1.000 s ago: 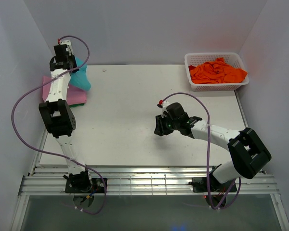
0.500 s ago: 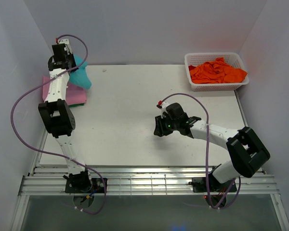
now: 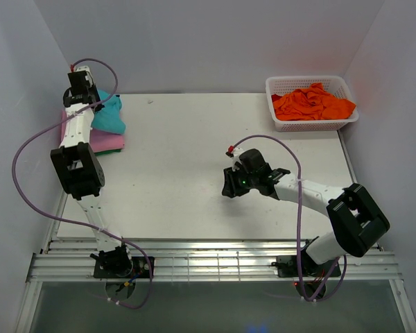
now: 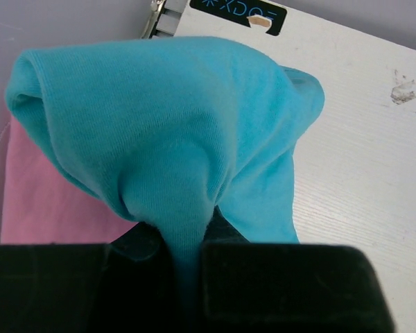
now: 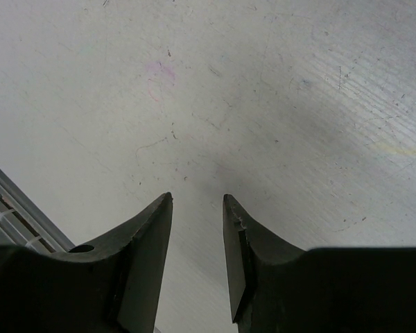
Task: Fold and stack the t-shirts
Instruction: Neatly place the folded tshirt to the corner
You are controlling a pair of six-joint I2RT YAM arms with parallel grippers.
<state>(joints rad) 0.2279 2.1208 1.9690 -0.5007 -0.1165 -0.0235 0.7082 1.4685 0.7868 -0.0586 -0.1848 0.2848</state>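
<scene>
A teal t-shirt [image 4: 166, 125] hangs bunched from my left gripper [image 4: 187, 239], which is shut on a pinched fold of it. In the top view that gripper [image 3: 91, 103] is at the table's far left corner, and the teal t-shirt [image 3: 109, 118] droops onto the folded pink t-shirt [image 3: 102, 142]. The pink t-shirt [image 4: 48, 201] lies flat under the teal cloth, and a green edge [image 3: 112, 150] peeks out beneath it. Orange t-shirts [image 3: 312, 103] lie crumpled in the basket. My right gripper [image 3: 229, 184] hovers low over mid-table, open [image 5: 197, 201], nothing between its fingers.
The white lattice basket [image 3: 312, 126] stands at the far right corner. White walls close in the left, back and right sides. The bare white table [image 3: 180, 159] stretches between the arms. A rail frame [image 3: 208, 263] runs along the near edge.
My left gripper has carried the teal t-shirt slightly leftward and toward the near side, and the cloth still drapes over the pink pile. The right arm has not moved.
</scene>
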